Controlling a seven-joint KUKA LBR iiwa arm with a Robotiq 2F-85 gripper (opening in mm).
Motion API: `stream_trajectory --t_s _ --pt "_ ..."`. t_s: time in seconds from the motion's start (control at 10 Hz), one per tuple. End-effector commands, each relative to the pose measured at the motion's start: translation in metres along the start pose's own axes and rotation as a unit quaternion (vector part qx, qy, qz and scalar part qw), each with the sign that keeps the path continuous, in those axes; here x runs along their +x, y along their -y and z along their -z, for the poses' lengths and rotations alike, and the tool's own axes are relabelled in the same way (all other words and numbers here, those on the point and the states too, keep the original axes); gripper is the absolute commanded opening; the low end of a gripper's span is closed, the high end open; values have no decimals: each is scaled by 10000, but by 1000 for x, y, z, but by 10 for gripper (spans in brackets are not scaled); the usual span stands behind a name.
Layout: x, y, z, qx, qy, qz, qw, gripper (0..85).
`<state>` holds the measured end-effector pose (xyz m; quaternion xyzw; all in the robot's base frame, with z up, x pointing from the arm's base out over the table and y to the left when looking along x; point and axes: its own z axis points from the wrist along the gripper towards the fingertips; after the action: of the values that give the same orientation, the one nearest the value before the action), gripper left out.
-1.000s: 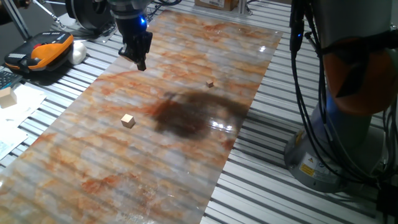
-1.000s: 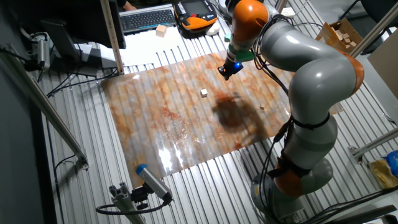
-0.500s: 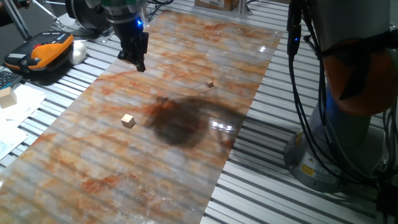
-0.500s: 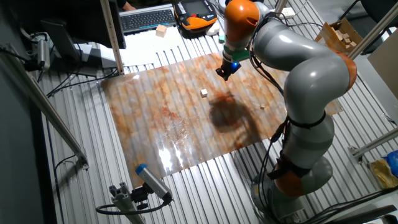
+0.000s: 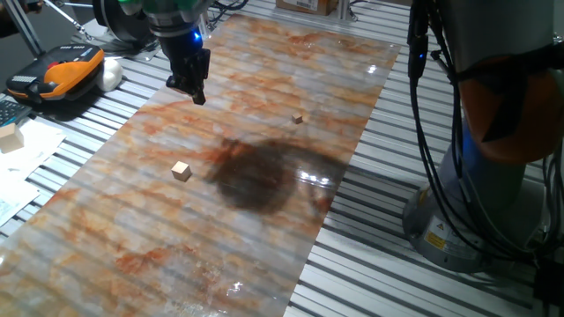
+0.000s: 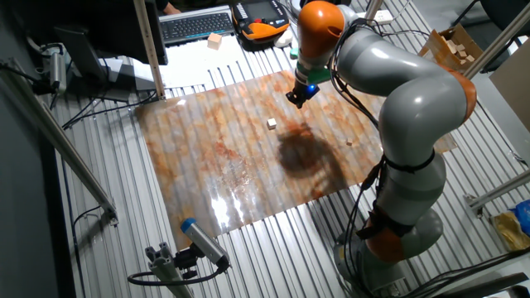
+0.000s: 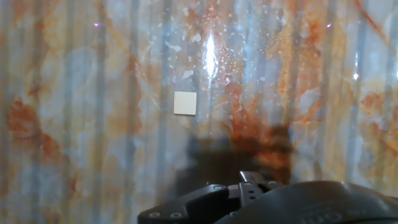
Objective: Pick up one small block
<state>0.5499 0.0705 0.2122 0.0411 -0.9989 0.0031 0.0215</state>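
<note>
Hovering jaws [image 5: 197,95] | grip state unclear | small block [image 5: 181,171] and tiny cube on mat [image 5: 264,79]

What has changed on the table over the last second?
The claw slid a little to the left in the one fixed view, mostly in the first half second, high above the mat and holding nothing. The small block and the tiny cube stayed where they were, untouched.
</note>
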Motion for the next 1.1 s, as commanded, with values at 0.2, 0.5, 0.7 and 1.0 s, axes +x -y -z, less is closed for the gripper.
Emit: stream_trajectory --t_s 0.2,0.5,0.7,1.0 --pt "5 -10 -4 97 18 -94 9999 0" --pt "4 -11 -9 159 37 -87 9998 0" --pt "7 -15 -6 98 3 -78 9999 0" --pt "7 -14 -6 166 -10 -93 9998 0"
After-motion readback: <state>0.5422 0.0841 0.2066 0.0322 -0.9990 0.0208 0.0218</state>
